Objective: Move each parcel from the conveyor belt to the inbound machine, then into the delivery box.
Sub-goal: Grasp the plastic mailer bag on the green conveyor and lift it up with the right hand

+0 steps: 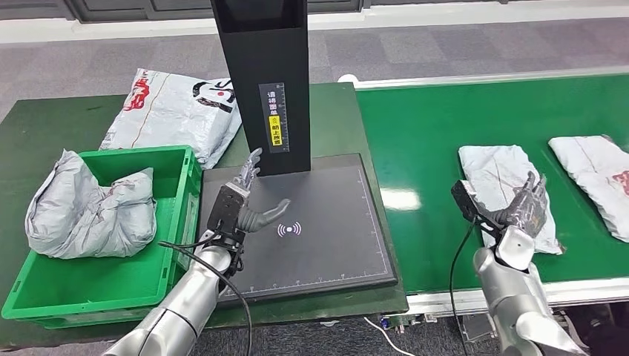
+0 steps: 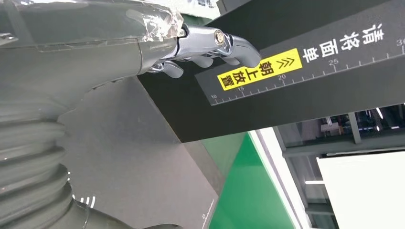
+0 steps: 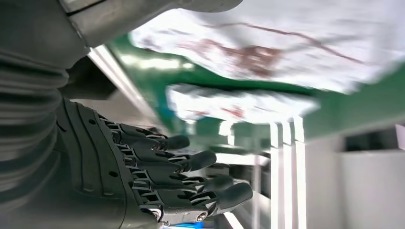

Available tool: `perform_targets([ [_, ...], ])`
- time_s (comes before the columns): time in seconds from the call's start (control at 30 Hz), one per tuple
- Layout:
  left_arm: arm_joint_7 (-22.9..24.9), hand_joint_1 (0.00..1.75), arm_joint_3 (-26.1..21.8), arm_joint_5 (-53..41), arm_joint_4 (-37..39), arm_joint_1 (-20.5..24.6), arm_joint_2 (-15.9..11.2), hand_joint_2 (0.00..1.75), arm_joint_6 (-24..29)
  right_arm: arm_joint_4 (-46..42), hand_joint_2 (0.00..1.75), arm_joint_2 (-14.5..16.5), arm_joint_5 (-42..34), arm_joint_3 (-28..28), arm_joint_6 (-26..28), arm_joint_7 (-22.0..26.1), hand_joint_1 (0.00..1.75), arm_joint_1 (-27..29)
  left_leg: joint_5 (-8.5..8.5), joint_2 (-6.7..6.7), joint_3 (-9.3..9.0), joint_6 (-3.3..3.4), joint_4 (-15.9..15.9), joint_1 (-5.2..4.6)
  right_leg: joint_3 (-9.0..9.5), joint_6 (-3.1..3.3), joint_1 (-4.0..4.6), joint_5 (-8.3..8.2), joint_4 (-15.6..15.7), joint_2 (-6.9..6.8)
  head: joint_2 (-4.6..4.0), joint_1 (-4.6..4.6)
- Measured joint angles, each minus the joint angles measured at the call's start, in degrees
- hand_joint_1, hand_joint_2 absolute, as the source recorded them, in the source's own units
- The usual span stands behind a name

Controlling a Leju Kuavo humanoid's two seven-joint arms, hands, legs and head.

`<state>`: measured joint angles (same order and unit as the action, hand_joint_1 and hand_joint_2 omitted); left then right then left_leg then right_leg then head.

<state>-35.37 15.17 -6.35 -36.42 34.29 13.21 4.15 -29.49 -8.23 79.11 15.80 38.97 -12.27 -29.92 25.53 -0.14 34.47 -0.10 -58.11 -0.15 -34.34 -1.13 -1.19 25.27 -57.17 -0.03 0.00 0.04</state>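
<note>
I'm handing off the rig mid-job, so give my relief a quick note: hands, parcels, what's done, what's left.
Left hand: open, empty, over the inbound machine's black scan pad, fingers apart near its black column.
Right hand: open, over the nearest parcel on the green conveyor belt; not gripping it, as far as I can tell.
Second belt parcel lies further right.
Done: one crumpled grey parcel is in the green delivery box.
One more parcel lies on the table behind the box.
Left: grasp the nearest parcel, scan, box; then the other.
</note>
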Motion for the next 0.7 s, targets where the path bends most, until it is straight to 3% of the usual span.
perform_targets([
  [0.37, 0.49, 0.00, 0.74, 1.88, 1.40, 0.24, 0.01, 1.75, -1.71, 7.00, 1.75, -3.07, 1.25, 0.22, -7.86, -5.49, 0.00, -2.23, 0.00, 0.01, 0.05, 0.00, 0.00, 0.00, -0.04, 0.00, 0.00, 0.00, -0.01, 0.00, 0.00, 0.00],
  [0.7, 0.49, 0.00, 0.74, 2.33, 1.99, 0.24, -0.28, 1.75, -2.11, 9.37, 1.75, -4.36, -1.74, 1.18, -17.71, -4.81, 0.00, -3.85, 0.00, -0.01, 0.08, 0.00, 0.00, 0.00, -0.04, 0.00, 0.00, 0.00, -0.01, -0.02, 0.00, 0.00],
])
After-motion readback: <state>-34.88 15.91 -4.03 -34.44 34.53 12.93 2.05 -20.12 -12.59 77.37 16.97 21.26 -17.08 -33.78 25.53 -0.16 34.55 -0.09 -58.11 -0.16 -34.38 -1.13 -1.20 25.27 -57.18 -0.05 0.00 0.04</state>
